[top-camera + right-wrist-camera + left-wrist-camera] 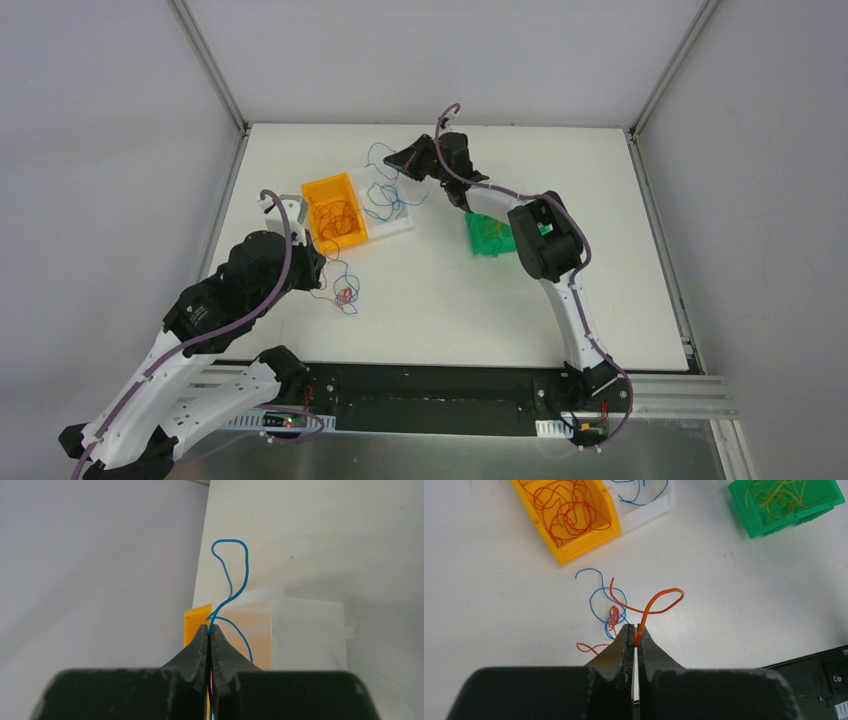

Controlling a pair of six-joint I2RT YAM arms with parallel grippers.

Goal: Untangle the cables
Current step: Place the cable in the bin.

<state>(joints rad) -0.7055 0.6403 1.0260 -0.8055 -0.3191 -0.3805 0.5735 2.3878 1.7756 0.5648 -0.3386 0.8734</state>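
Observation:
A small clump of orange and blue cables [614, 617] lies on the white table, also seen in the top view as the clump [345, 294]. My left gripper [636, 628] is shut on an orange cable [659, 600] that loops up out of the clump; from above the left gripper [322, 270] sits just left of it. My right gripper [210, 628] is shut on a blue cable [242, 570], which curls above the fingers. Overhead, the right gripper [392, 158] hangs over the white bin [400, 222], and blue strands [380, 185] trail down into it.
An orange bin [335, 210] with several red-orange cables stands left of the white bin. A green bin [490, 237] with yellowish strands sits under the right arm's elbow. Metal frame rails [215, 210] and grey walls bound the table.

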